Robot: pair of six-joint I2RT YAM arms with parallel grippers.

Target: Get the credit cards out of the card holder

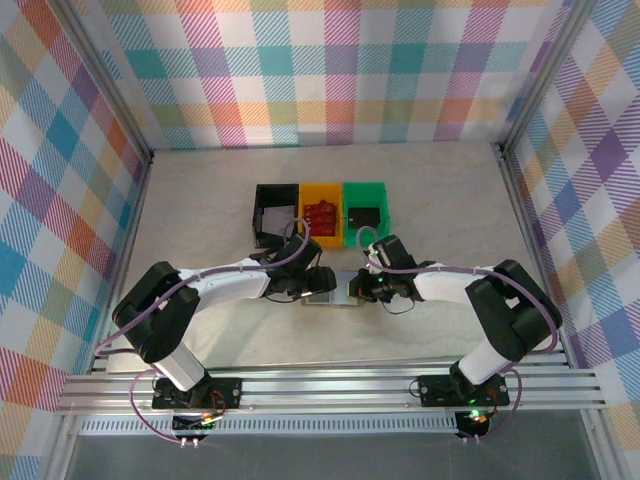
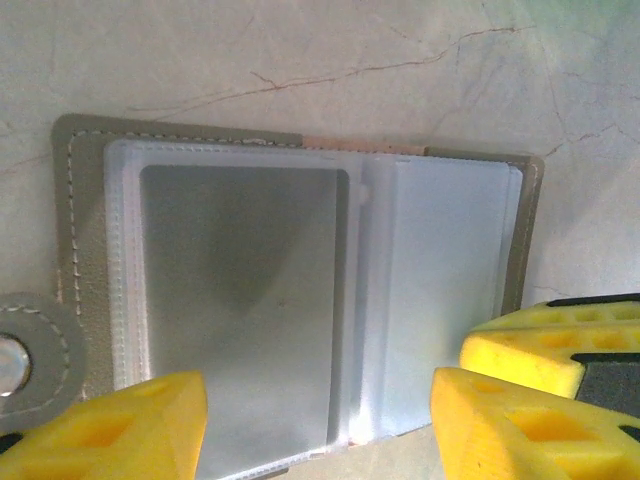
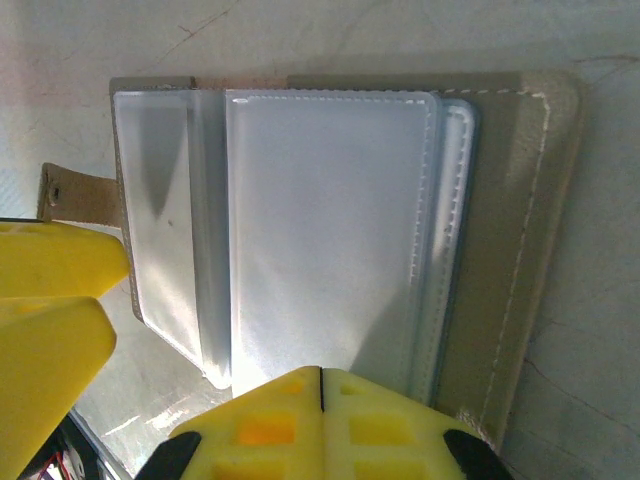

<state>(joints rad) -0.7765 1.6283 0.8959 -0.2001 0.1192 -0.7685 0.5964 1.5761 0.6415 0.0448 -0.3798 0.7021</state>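
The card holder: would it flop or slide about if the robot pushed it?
Probably floppy: the card holder is thin stitched fabric, and its clear sleeves fan out loosely in layers. The sleeves look glossy, so likely slippery to pinch. Lying flat on the smooth table, it would likely slide rather than tip.

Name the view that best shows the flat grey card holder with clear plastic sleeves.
Left wrist: the open card holder lies almost whole, sleeves and snap tab plain. Right wrist shows it close too, near edge under the right gripper. Top external shows a small, partly hidden patch.
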